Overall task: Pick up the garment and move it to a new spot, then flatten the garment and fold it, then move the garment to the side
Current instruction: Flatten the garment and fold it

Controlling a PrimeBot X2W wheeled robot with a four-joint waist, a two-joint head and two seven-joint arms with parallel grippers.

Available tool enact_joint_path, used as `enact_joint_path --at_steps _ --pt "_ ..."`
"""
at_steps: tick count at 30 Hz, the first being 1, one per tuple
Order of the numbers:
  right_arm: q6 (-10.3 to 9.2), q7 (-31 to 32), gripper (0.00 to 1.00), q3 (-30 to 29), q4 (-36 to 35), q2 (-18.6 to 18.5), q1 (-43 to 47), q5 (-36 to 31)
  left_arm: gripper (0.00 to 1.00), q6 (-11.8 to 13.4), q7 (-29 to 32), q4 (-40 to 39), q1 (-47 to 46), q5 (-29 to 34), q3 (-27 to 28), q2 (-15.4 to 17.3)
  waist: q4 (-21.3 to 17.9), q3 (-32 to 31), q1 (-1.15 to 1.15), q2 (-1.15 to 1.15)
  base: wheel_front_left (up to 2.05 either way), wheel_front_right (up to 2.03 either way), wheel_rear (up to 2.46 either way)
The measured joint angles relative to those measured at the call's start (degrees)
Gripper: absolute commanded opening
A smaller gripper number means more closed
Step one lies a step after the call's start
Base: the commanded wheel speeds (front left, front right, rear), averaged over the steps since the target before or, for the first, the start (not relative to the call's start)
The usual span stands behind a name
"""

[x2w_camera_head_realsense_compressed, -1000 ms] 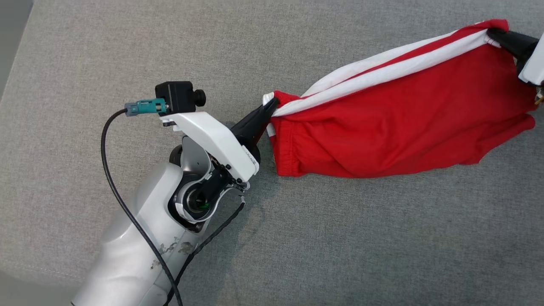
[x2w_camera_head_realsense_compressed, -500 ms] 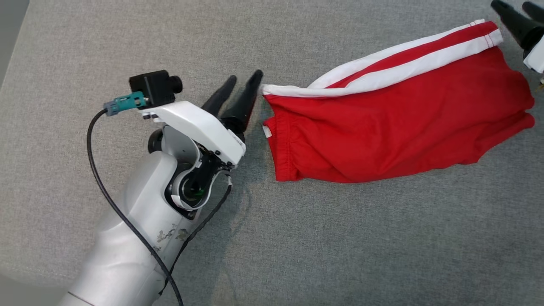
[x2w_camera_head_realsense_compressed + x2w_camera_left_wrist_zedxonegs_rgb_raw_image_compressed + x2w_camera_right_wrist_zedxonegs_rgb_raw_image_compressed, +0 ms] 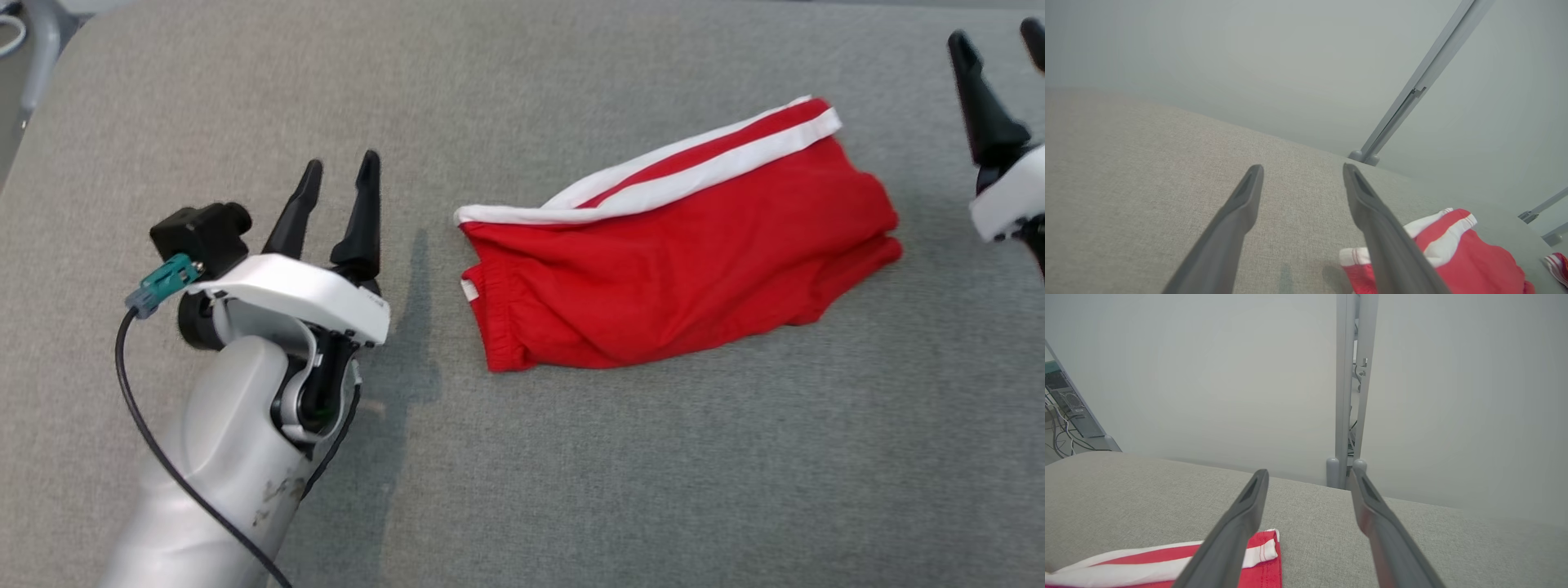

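We have just let go. The left gripper (image 3: pixel 343 161) and right gripper (image 3: pixel 994 33), which pinched the ends of the red shorts (image 3: pixel 678 286) a second ago, now stand clear, jaws spread and empty. The shorts lie folded on the desk (image 3: pixel 571 474) between them, likely awaiting the move aside.

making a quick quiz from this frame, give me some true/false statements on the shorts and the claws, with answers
1. The red shorts lie on the grey fabric surface, between the two claws. True.
2. The left claw is clamped on the waistband. False: it is open, holds nothing and is apart from the shorts.
3. The right claw is open and holds nothing. True.
4. The stripes along the shorts' edge are blue. False: they are white stripes.
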Motion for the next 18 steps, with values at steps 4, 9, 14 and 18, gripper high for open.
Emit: enact_joint_path --at_steps 4,9,14,18 --pt "0.00 -3.56 1.00 -2.56 -0.10 1.00 4.33 -4.02 1.00 1.72 -0.37 -4.47 4.15 7.35 5.39 1.10 -1.82 -3.21 0.00 0.00 0.00 0.00 0.00" --pt "0.00 -4.55 1.00 -7.93 -2.56 2.97 11.09 -11.48 1.00 2.37 -0.36 -12.29 13.18 18.82 11.23 0.34 -4.03 -7.11 0.00 0.00 0.00 0.00 0.00" --pt "0.01 -4.64 1.00 -15.89 -9.67 6.39 20.06 -18.31 1.00 1.70 -0.37 -17.71 20.21 27.69 15.00 -0.93 -5.87 -10.65 0.00 0.00 0.00 0.00 0.00" --pt "0.01 -4.65 1.00 -22.39 -14.63 10.10 28.03 -22.49 1.00 1.04 -0.37 -19.76 25.02 32.76 17.27 -2.24 -6.74 -13.31 0.00 0.00 0.00 0.00 0.00"
